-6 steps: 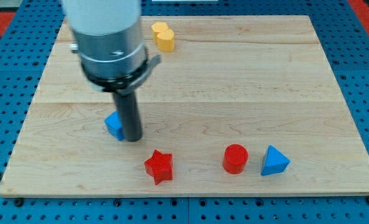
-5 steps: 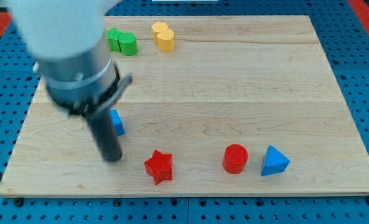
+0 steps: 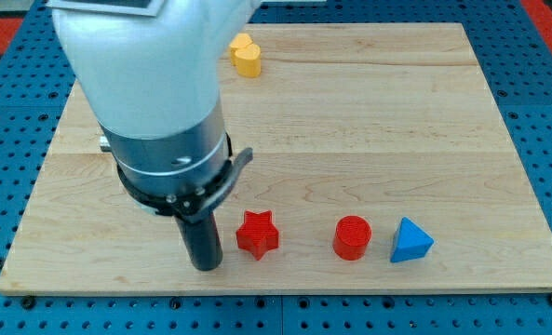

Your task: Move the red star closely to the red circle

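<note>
The red star (image 3: pixel 258 234) lies on the wooden board (image 3: pixel 369 121) near the view's bottom, left of centre. The red circle (image 3: pixel 353 237) stands to its right, about a block's width away. My tip (image 3: pixel 205 265) rests on the board just to the left of the red star and slightly lower in the view, with a small gap to it. The arm's body hides the board above and behind the rod.
A blue triangle (image 3: pixel 410 241) sits right next to the red circle on its right side. A yellow block (image 3: pixel 246 55) stands near the view's top. The board's bottom edge runs close below my tip.
The red star has shifted right and slightly up, closer to the red circle. My tip swung left, then came to the star's lower left. The arm now hides the blue and green blocks.
</note>
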You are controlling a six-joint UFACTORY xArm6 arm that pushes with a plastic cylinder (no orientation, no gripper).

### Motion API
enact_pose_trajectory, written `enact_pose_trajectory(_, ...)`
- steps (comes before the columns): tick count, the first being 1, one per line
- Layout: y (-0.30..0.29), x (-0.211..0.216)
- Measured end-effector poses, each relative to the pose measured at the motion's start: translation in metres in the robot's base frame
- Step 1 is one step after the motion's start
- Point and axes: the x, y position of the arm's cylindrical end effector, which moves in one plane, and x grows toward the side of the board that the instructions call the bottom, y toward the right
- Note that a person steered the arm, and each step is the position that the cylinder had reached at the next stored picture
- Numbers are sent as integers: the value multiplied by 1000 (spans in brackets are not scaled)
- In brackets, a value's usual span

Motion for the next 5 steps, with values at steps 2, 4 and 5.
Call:
enact_pose_trajectory(2, 42, -21)
enact_pose_trajectory(4, 47, -16)
enact_pose_trajectory(5, 5, -17)
